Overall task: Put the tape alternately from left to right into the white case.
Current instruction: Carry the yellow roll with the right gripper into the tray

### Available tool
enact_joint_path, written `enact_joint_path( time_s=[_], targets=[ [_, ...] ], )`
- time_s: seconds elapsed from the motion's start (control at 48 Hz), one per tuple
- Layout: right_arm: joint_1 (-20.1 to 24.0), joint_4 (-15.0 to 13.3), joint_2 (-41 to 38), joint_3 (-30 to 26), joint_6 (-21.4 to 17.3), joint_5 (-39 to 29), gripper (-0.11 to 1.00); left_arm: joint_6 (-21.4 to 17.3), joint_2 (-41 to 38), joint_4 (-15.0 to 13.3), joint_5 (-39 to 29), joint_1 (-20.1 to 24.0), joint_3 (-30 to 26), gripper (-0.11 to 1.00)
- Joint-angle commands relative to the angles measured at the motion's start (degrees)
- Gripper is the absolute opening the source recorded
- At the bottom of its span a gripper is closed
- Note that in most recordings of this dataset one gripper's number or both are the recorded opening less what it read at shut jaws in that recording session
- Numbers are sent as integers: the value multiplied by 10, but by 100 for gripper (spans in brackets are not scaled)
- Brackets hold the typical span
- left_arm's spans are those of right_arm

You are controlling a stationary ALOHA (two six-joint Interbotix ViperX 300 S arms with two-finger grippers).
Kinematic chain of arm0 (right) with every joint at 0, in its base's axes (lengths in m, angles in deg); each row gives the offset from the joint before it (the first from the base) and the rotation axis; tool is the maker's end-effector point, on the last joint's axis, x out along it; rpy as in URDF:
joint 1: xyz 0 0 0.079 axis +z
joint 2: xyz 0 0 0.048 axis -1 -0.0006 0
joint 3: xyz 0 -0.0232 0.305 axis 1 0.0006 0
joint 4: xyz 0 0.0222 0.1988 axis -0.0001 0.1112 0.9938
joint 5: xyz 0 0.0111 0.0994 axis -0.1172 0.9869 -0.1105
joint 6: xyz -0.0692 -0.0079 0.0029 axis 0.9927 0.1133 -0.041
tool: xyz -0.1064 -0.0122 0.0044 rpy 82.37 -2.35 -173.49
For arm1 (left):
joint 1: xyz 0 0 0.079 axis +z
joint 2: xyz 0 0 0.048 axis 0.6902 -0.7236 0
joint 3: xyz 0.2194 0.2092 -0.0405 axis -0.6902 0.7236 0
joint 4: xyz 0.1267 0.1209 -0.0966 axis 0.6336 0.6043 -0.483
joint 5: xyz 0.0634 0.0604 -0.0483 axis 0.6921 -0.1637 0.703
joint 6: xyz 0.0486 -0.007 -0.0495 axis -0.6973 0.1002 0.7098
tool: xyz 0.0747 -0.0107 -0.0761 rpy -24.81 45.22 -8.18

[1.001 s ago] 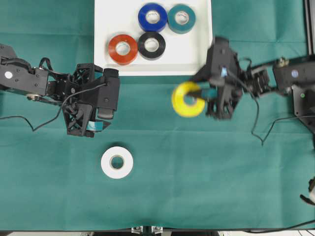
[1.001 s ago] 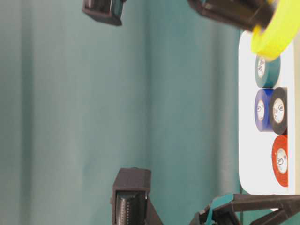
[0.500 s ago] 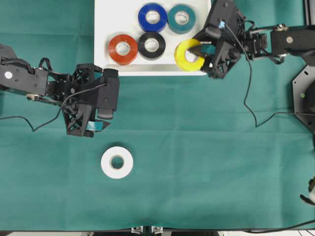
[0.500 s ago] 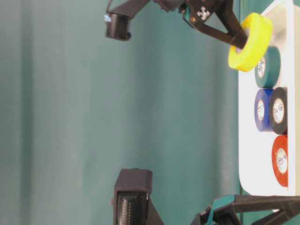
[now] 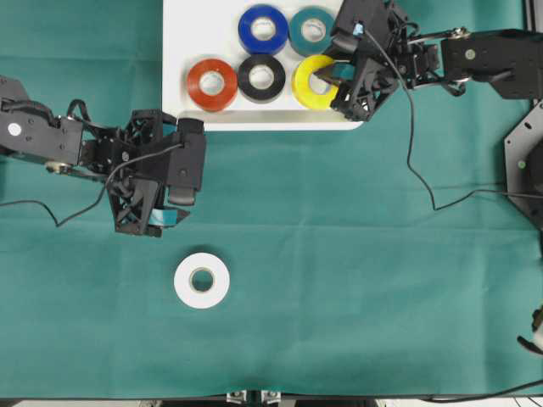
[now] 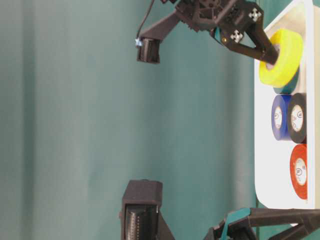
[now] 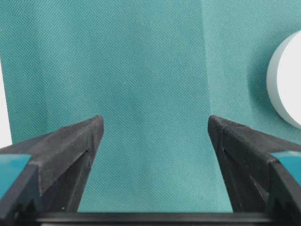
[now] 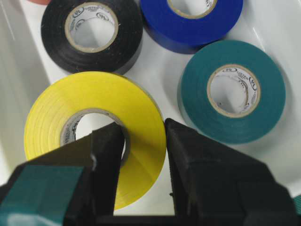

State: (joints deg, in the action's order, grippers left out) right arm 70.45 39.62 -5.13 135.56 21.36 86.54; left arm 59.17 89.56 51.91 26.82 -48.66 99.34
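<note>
Overhead view: four rolls resting in the case (image 5: pixel 182 34), namely red tape (image 5: pixel 211 84), black tape (image 5: pixel 261 77), blue tape (image 5: pixel 262 29) and teal tape (image 5: pixel 312 30). Fifth roll, yellow tape (image 5: pixel 315 81), over the case's front row just right of the black one, pinched through its wall by the right gripper (image 5: pixel 333 81), one finger inside the core, the other outside. From table level, looks tilted and raised off the case floor, so judged not yet set down. Sixth roll, white tape (image 5: pixel 202 280), lying flat on the green cloth (image 5: pixel 339 271), well apart from the case and not yet picked up. Left gripper (image 5: pixel 157 182) spread wide above bare cloth with nothing between the jaws, the white roll near it.

Left to do, by this reading: lowering and letting go of the yellow, then fetching the white.

Materials: rolls as squat rings of smooth, slightly shiny vinyl around pale printed cardboard cores. Case glossy white plastic, shallow, rounded corners, raised rim. Cloth finely woven, matte, faintly creased. Fingers matte black with teal pads.
</note>
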Motion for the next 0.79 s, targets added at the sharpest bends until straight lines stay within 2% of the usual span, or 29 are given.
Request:
enact_joint_path(
  time_s=[0.0,0.667,0.709,0.771],
  targets=[
    [-2,-2,-1,-15,-1,-3,28,1,10,-1,4,-1,-5,72],
    [-5,-2,-8,-18,2,-8,29,1,8,-1,11,-1,-4,72],
    [-5,-2,-8,-18,4,-8,34,1,8,-1,11,-1,-4,72],
    [-5,-2,-8,-18,7,-9,53,1,8,-1,11,-2,-4,72]
  ],
)
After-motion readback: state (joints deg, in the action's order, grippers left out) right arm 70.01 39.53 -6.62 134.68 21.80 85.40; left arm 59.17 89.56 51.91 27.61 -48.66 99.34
